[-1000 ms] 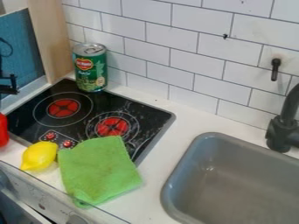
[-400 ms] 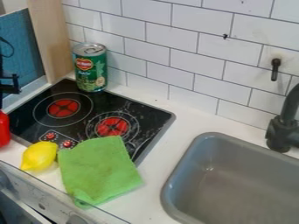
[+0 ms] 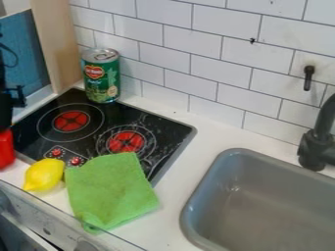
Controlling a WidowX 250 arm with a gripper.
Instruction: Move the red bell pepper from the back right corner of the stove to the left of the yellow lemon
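At nine o'clock, the black pincer (image 3: pixel 5 121) and the red object (image 3: pixel 6 150) just beneath it have shifted inward together, nearing the lemon (image 3: pixel 44 175) at eight. That suggests carrying, though I cannot tell the pincer's opening or confirm its hold.

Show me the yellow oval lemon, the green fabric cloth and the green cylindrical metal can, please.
Yellow lemon (image 3: pixel 44 175): camera view, middle of its body.
Green cloth (image 3: pixel 111 188): camera view, centre of its top.
Metal can (image 3: pixel 101 85): camera view, side wall.
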